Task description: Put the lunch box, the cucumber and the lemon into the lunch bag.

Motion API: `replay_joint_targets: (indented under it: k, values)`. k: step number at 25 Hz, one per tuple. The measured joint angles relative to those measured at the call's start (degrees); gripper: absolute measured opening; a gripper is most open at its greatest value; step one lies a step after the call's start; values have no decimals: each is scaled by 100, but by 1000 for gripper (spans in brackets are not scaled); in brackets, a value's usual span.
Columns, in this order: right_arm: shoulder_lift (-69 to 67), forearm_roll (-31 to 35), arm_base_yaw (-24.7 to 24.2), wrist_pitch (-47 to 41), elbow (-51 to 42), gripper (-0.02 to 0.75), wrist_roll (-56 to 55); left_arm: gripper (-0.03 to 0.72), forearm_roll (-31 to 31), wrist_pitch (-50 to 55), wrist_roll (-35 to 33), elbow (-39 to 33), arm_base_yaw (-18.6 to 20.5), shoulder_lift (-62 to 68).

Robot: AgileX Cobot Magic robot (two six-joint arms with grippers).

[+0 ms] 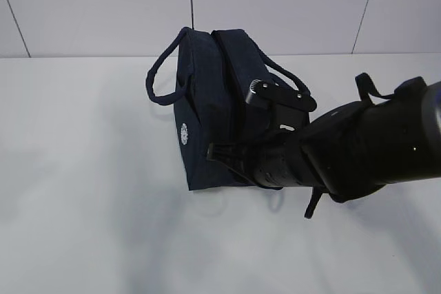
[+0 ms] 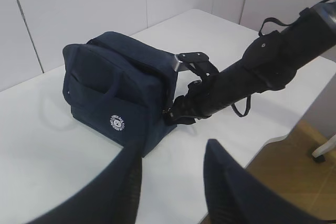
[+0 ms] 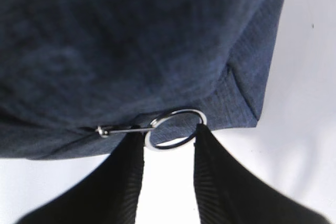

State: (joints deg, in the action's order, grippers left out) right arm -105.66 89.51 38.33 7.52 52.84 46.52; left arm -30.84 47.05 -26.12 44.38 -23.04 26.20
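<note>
Right hand [image 3: 169,145] pinches the metal ring pull [image 3: 176,128] of the navy lunch bag [image 1: 213,115] on the white worktop [image 1: 83,191]; left hand [image 2: 170,182] hangs half-open.

Lunch bag [image 1: 207,118] upright on table [image 1: 83,191], wall [image 1: 103,5] behind bag, right gripper [image 3: 169,148] at bag's low right end, fingers flanking ring pull [image 3: 176,128], left gripper [image 2: 170,182] before bag, well apart.
</note>
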Motion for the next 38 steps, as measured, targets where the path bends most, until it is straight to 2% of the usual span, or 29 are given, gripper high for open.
replay_joint_targets:
  k: [17,20,25,38]
  values:
    - [0,12,0,178,0,236,1418,267,-85,0,0,0,0,0]
    - [0,12,0,122,0,174,1555,267,-90,0,0,0,0,0]
    - [0,12,0,-332,0,8,1760,258,-99,0,0,0,0,0]
    - [41,12,0,-1106,0,0,1820,254,-103,0,0,0,0,0]
